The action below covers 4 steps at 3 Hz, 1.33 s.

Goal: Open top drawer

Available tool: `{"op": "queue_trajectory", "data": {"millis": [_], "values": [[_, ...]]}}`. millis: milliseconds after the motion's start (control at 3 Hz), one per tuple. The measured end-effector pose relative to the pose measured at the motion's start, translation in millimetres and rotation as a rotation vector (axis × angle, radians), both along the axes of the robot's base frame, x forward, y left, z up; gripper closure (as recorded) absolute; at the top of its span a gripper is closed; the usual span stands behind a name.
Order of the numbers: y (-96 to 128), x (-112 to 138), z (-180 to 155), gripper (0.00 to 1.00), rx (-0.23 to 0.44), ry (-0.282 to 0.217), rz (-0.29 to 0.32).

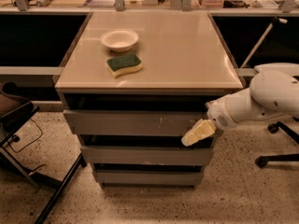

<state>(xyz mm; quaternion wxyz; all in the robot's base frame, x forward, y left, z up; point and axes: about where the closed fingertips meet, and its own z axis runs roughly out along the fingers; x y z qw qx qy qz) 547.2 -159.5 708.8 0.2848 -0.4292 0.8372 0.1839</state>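
Observation:
The top drawer (135, 122) is the wide grey handleless front just under the cabinet's beige top, with small white scratch marks right of centre. It sits slightly pulled out, with a dark gap above it. My gripper (198, 133), with cream-coloured fingers, is at the drawer front's lower right corner, reaching in from the right on the white arm (261, 101). It overlaps the drawer's bottom right edge and the gap below it.
On the cabinet top (187, 55) stand a white bowl (119, 39) and a green-and-yellow sponge (124, 64). Two slimmer grey drawers (145, 155) lie below. A dark chair frame (28, 139) stands at left, an office chair base (278, 143) at right, and a cluttered counter behind.

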Motion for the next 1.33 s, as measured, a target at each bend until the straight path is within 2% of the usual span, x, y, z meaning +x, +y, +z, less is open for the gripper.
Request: {"op": "queue_trajectory", "data": {"millis": [333, 667, 1000, 1333], "values": [[0, 0, -1, 0.0, 0.0, 0.0, 0.0], [4, 0, -6, 0.0, -0.057, -0.037, -0.032], [15, 28, -17, 0.0, -0.137, -0.096, -0.108], [25, 56, -21, 0.0, -0.169, -0.126, -0.152]]}}
